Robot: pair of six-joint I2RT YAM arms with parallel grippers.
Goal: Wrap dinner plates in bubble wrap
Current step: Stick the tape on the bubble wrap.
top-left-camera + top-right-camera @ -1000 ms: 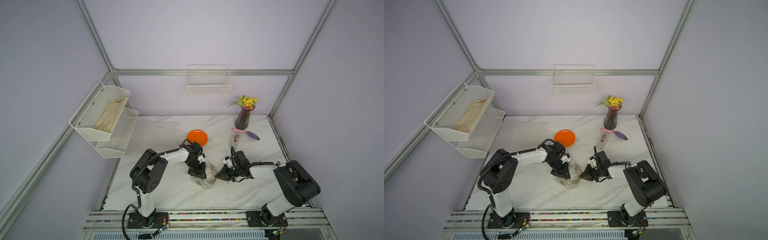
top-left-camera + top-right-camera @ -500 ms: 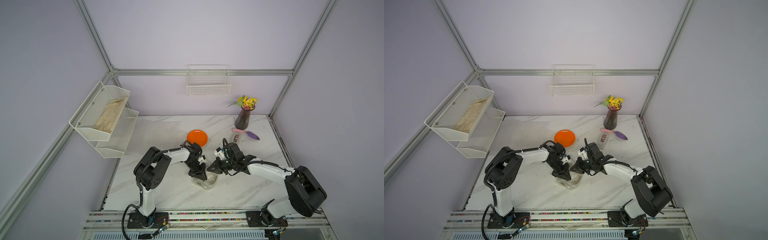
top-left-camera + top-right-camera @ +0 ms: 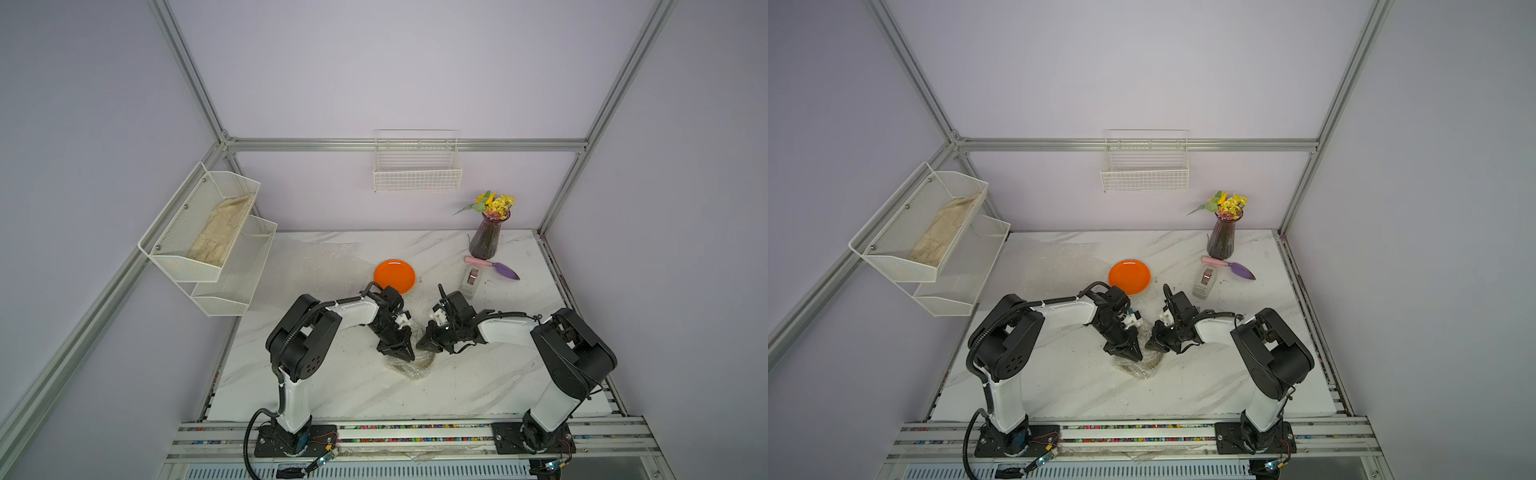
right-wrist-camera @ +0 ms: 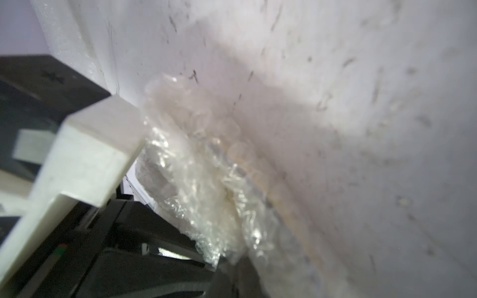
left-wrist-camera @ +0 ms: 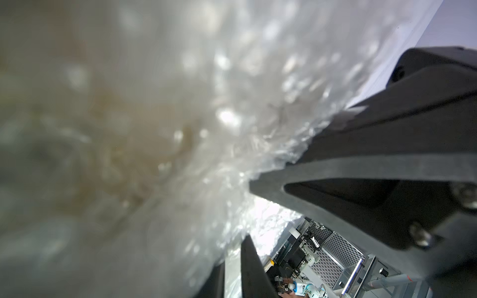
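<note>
A crumpled bubble wrap bundle (image 3: 411, 368) is seen near the centre of the worktop (image 3: 332, 386). A yellow-brown tint shows thru it, but the plate inside can't be made out clearly. The left pincer (image 3: 404, 355) is clamped on wrap at the bundle's 11 o'clock. The right pincer (image 3: 420, 344) is closed at its 1 o'clock; wrap is pinched in it. The orange plate (image 3: 394, 276) is seen bare at 12 o'clock, apart from the bundle.
</note>
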